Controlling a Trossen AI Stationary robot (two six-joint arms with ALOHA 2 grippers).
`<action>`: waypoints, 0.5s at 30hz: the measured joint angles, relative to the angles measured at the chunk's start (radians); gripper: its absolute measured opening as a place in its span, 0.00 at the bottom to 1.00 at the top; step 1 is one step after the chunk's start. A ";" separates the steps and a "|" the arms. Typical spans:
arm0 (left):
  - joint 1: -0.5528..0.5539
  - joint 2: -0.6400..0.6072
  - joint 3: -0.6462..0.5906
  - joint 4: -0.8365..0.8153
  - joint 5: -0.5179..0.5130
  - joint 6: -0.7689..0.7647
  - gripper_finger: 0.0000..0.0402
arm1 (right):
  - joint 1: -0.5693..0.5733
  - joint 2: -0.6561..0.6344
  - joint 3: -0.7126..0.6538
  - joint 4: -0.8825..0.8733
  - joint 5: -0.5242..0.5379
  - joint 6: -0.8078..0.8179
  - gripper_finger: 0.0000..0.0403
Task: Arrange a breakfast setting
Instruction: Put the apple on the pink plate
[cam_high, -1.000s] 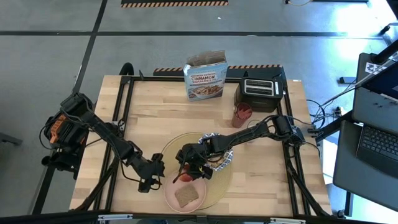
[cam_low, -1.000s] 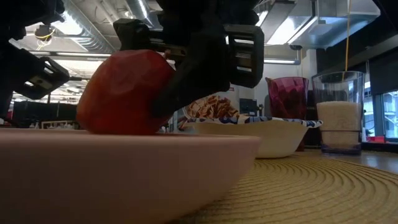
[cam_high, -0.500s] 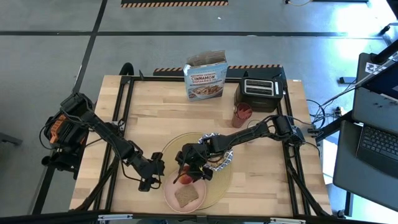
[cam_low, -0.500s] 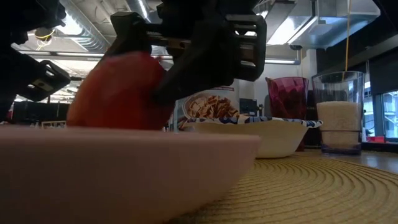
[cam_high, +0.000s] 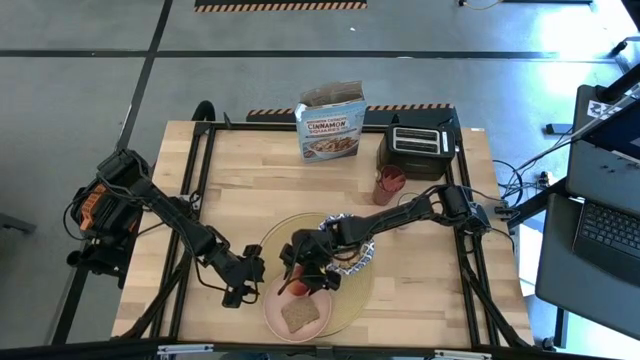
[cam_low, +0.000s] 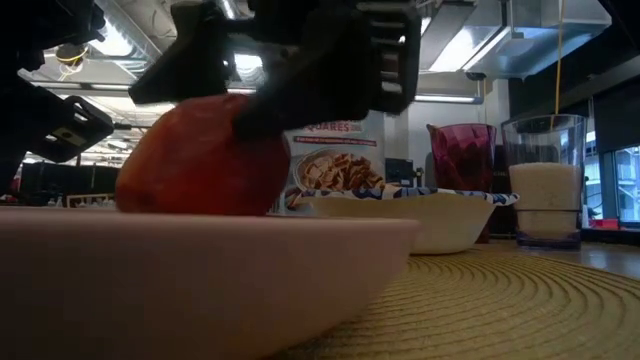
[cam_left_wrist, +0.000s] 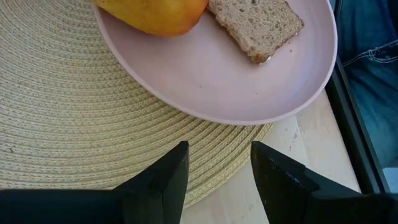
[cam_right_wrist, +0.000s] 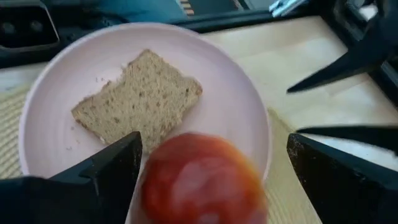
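Note:
A red apple (cam_low: 200, 160) sits with its underside on the pink plate (cam_high: 272, 312), next to the toast slice (cam_high: 298, 317); it also shows in the right wrist view (cam_right_wrist: 202, 180). The plate lies on the near part of the round tan placemat (cam_high: 356, 296). My right gripper (cam_right_wrist: 211, 144) is open just above the plate, one finger on each side of the apple. My left gripper (cam_left_wrist: 214, 180) is open and empty, low at the placemat's left edge. The patterned bowl (cam_low: 420, 215) is on the mat; the milk glass (cam_low: 543, 180) and the red cup (cam_low: 462, 150) stand beyond it. My right gripper's fingers stand spread on either side of the apple, coming from above. One finger (cam_right_wrist: 106, 174) lies close against the apple's side. I cannot tell whether it touches. The apple rests on the plate.
A blue cereal box (cam_high: 330, 125) and a black toaster (cam_high: 418, 148) stand at the table's far edge. My right arm reaches across the bowl. Bare wood lies on the table's far left and near right.
My right gripper has risen a little above the apple on the plate beside the toast. Its fingers have spread apart and let go. The apple now sits on the plate.

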 joint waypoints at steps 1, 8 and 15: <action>0.000 0.000 0.000 -0.001 0.000 0.001 0.41 | 0.000 0.000 0.006 0.000 -0.005 0.000 0.92; 0.000 0.000 0.000 -0.003 -0.111 0.052 0.41 | 0.000 0.000 0.095 -0.079 -0.046 -0.001 0.92; 0.000 -0.033 0.000 -0.002 -0.227 0.096 0.41 | 0.004 -0.002 0.207 -0.307 -0.025 -0.011 0.92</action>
